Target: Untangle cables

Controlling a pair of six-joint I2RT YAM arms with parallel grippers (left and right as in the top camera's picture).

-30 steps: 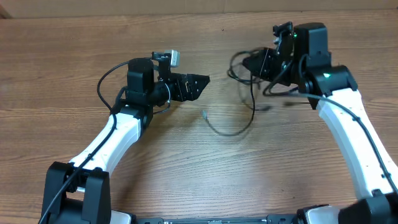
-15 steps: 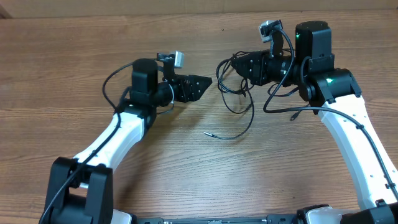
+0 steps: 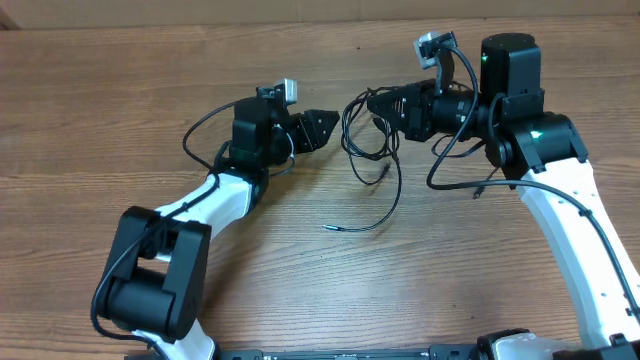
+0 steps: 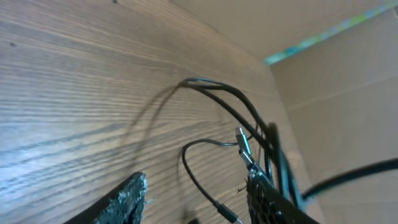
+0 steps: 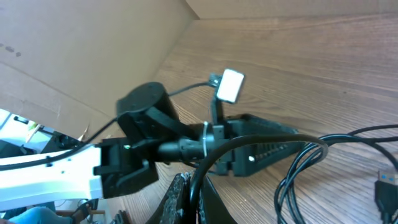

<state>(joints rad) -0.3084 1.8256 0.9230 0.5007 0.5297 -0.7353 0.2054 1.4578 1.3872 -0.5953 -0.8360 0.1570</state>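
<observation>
the wooden table (image 3: pixel 90 110) carries both arms. your left arm has swung forward, so the left claw (image 3: pixel 324 126), with its jaws half open, now sits just short of the bundle. the right claw (image 3: pixel 380 104) stays clenched on the cables (image 4: pixel 219 93), holding them just ahead of the left claw's tips, with loops sagging beneath its own. one loose tail trails below both claws, its silver tip (image 3: pixel 329 227) on the wood. i judge you're set for a second grab.
</observation>
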